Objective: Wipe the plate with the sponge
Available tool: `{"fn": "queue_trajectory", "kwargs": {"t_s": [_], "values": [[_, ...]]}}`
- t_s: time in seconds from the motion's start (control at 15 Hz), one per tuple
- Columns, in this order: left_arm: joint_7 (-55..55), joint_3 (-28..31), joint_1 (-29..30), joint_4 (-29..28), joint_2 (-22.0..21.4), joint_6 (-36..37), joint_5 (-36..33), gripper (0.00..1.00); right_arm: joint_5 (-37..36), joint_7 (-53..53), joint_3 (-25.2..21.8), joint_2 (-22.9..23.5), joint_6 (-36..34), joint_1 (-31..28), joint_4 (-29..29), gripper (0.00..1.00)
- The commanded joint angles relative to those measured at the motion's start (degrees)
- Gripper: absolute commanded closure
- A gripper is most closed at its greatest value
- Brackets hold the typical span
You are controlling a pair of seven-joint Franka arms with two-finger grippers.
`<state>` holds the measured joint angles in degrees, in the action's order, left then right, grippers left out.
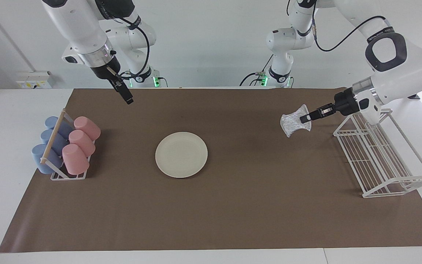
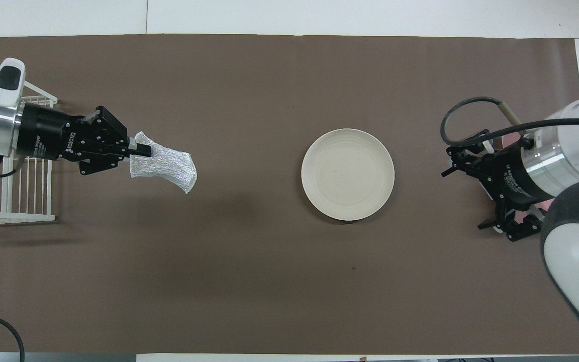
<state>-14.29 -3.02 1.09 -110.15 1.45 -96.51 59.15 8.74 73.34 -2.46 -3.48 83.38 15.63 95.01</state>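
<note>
Overhead view: the white wire rack [image 2: 8, 191] is cut off by the left edge of the frame, and the right arm's body at lower right hides the cup rack, of which only a pink sliver shows. Facing view: both arms' upper links run off the top edge. The left gripper [image 2: 138, 149] covers the sponge's [image 2: 166, 167] pinched end.

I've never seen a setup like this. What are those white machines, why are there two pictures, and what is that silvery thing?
These are two white robot arms at a table covered in brown paper. One picture faces them; the other looks down from above their end. The left end effector is shut on a small silvery, crinkled sponge, held in the air beside a white wire rack. The right end effector hangs open and empty. A round cream-white plate lies mid-table, and pink and blue cups sit in a holder at the right arm's end.
</note>
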Motion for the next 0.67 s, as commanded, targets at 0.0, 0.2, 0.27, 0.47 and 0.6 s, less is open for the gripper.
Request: {"fn": "queue_trajectory", "kwargs": {"t_s": [0.0, 0.2, 0.27, 0.47, 0.6], "values": [[4.26, 0.64, -4.59, -12.35, -7.77, -7.1, 10.52, 1.0, 0.4, 0.4, 0.18, -1.18, 0.38, 0.37, 1.32, 0.0], [10.48, 0.64, -11.27, -19.11, -11.63, -12.02, 19.3, 1.0, 3.12, 13.52, 2.53, -1.09, 4.05, 1.94, 1.05, 0.0], [13.21, 0.64, -13.46, -21.75, -13.12, -13.43, 22.3, 1.0, 3.48, 20.55, 3.77, -1.09, 5.64, 2.73, 1.05, 0.0], [19.46, 0.64, -17.07, -28.7, -16.99, -15.38, 29.16, 1.0, 3.57, 31.76, 5.28, -1.61, 8.64, 5.28, 1.93, 0.0], [20.09, 0.64, -18.66, -29.42, -17.44, -15.91, 30.14, 1.0, 4.35, 36.16, 5.36, -1.79, 10.21, 5.81, 2.54, 0.0]]}}
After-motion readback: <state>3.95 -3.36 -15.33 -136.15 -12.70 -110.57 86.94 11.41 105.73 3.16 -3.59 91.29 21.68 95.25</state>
